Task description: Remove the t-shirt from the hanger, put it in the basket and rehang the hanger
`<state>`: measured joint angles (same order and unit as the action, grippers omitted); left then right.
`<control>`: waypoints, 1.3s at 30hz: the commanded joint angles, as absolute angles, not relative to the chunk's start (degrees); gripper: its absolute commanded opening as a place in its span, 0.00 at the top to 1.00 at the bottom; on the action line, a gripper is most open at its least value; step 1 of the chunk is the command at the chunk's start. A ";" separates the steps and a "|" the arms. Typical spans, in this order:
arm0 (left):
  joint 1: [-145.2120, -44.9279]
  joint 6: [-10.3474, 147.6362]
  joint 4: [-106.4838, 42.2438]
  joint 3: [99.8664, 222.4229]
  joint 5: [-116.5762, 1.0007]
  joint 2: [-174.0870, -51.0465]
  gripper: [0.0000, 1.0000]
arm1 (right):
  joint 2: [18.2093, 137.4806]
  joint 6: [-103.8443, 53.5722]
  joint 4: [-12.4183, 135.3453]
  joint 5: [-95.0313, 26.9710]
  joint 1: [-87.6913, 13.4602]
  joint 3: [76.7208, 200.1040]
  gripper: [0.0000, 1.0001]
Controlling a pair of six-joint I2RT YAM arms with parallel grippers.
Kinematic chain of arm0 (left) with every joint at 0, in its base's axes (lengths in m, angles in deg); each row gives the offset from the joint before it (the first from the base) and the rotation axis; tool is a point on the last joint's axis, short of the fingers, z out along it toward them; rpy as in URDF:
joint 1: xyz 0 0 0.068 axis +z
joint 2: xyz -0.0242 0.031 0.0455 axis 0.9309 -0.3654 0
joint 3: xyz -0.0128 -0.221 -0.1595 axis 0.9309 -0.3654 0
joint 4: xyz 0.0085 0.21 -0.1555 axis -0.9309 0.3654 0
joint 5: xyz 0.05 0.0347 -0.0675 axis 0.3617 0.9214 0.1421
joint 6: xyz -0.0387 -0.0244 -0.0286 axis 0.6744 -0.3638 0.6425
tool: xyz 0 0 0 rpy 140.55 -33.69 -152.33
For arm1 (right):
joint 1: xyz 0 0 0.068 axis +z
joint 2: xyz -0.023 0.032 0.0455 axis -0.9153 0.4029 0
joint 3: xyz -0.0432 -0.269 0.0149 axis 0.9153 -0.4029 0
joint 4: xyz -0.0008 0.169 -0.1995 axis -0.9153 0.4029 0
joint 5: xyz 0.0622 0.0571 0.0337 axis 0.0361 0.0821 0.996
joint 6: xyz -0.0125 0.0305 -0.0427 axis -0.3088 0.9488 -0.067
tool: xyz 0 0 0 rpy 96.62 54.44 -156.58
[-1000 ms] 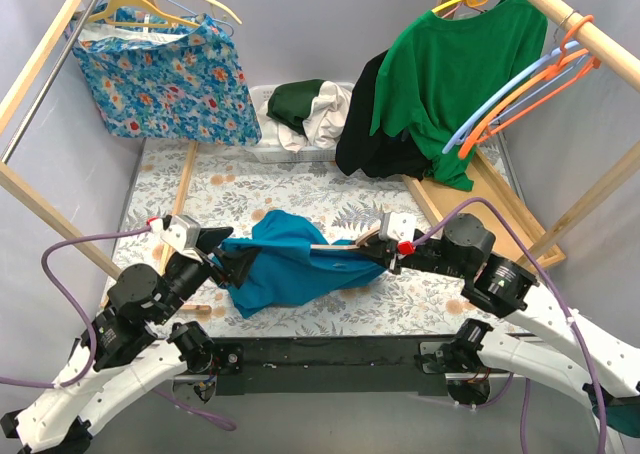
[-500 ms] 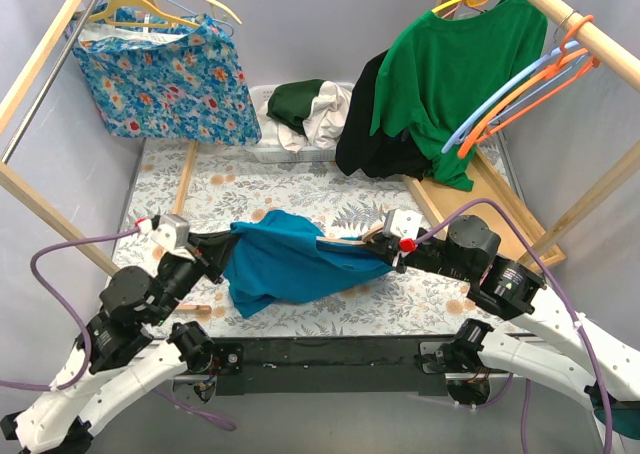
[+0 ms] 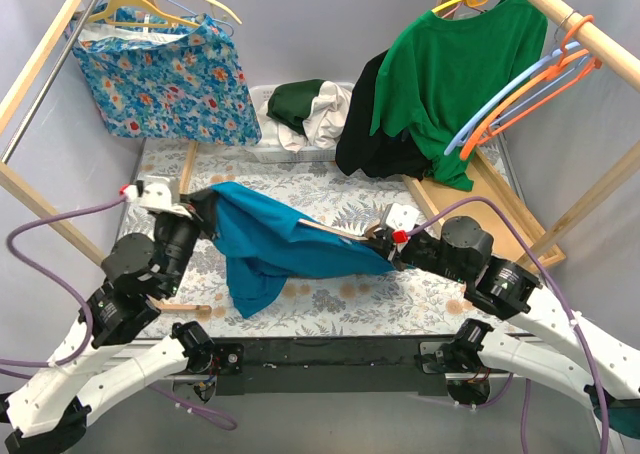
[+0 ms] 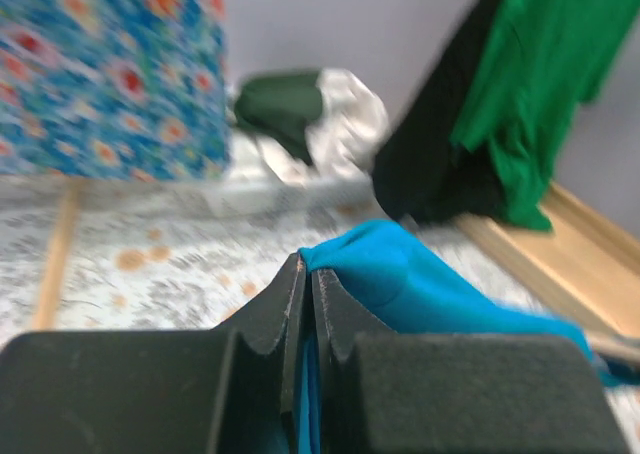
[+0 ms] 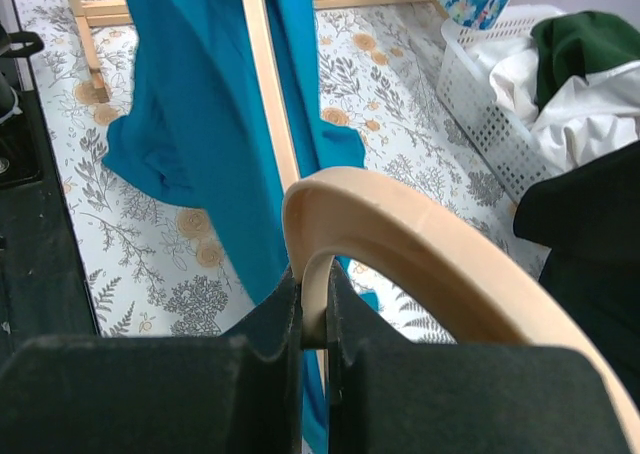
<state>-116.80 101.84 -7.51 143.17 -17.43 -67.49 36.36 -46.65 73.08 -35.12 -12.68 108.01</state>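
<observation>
Basket (image 3: 262, 156) at far edge of the table has 2 things in it: dk green cloth (image 3: 295, 102) + white cloth (image 3: 325, 119). 1 tee (image 3: 290, 244), teal, creased, stretched across mid table btw the 2 arms, w/ 1 wood hanger (image 3: 332, 233) poking out its right end. Left gripper (image 3: 205, 206) pinched tight on the tee's edge, right gripper (image 3: 385, 242) clamped on the hanger's hook.

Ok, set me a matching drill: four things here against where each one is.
1 teal shirt
2 hanger
3 green shirt
4 basket

A pinched by the right end effector
B hung up, back right
C pinched by the left end effector
D far back, centre

Pairs: 1-C, 2-A, 3-B, 4-D
</observation>
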 commanded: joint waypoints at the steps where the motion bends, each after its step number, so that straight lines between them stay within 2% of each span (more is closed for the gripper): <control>1: -116.82 95.22 -16.29 147.86 -0.17 -69.32 1.00 | 37.37 -44.87 73.61 -38.59 -12.45 108.13 0.99; 6: -116.82 88.97 -22.46 148.83 6.71 -74.24 1.00 | 36.50 -43.99 76.16 -37.11 -12.45 108.83 0.99; 11: -116.82 84.49 -25.52 149.18 10.76 -78.20 1.00 | 29.73 -43.73 75.72 -31.40 -12.45 108.04 0.99; 15: -116.82 83.61 -25.80 149.62 11.38 -79.70 1.00 | 29.55 -43.38 83.27 -26.12 -12.45 111.20 0.99; 21: -116.82 92.65 -16.58 148.57 7.97 -82.33 1.00 | 24.63 -42.33 81.97 -28.66 -12.45 110.94 0.99; 27: -116.74 104.67 -3.66 144.27 3.39 -82.43 1.00 | 21.73 -40.92 78.11 -36.65 -12.45 111.91 0.99; 33: -116.82 108.04 -0.75 139.34 -8.03 -78.74 1.00 | 24.80 -38.90 74.67 -40.70 -12.45 110.94 0.99; 34: -116.82 107.69 -0.75 139.16 -9.09 -78.30 0.98 | 26.02 -38.46 73.88 -41.05 -12.45 110.42 0.99; 35: -116.82 107.25 -0.40 139.07 -10.58 -77.42 0.88 | 26.64 -37.67 73.53 -41.32 -12.54 110.15 0.99; 36: -116.82 106.82 -0.14 139.77 -11.11 -76.98 0.73 | 27.17 -37.23 73.26 -41.32 -12.45 109.98 0.99; 37: -116.82 106.46 0.48 140.39 -11.38 -76.54 0.53 | 28.48 -36.96 73.17 -41.32 -12.45 109.89 0.99; 39: -116.82 105.32 1.97 141.79 -11.82 -74.88 0.42 | 29.89 -36.09 73.43 -42.97 -12.45 109.71 0.99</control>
